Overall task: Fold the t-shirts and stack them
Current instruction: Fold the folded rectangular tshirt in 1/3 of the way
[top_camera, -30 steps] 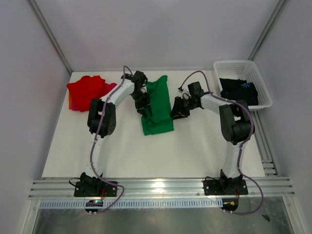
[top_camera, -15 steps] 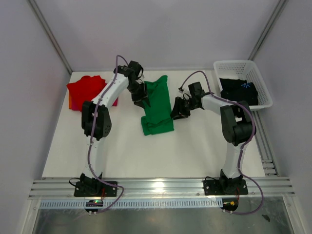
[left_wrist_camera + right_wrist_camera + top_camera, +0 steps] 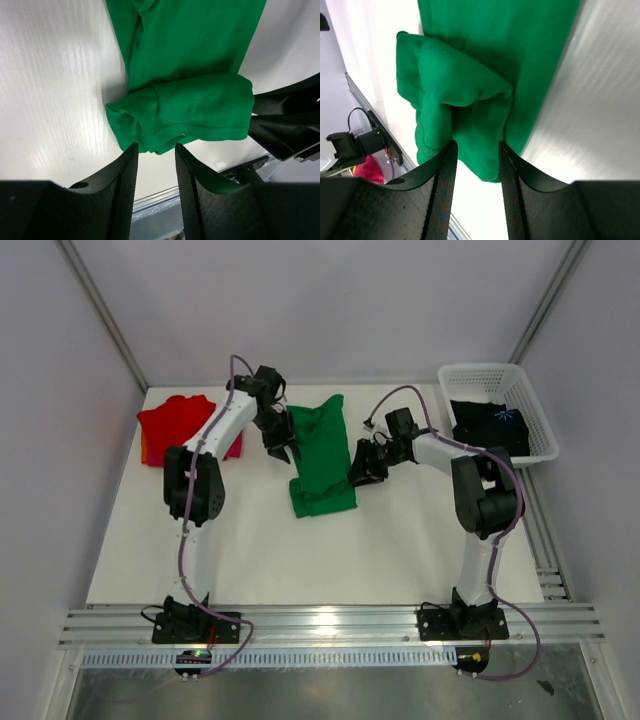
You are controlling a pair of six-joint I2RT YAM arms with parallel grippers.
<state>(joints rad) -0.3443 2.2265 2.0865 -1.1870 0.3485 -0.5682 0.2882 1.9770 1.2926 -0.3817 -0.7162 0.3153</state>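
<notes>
**A:** Left gripper is parted and empty, just beside the green shirt's left edge. Right gripper is parted too, at its right edge.

**B:** Progress?

**A:** Early, I'd say. Green lies mid-table, folded to a strip, near end doubled over. Red shirt sits bunched far left, black shirt in the basket. Nothing stacked.

**B:** Unclear?

**A:** Whether red is folded; the left arm covers its right side.
</notes>
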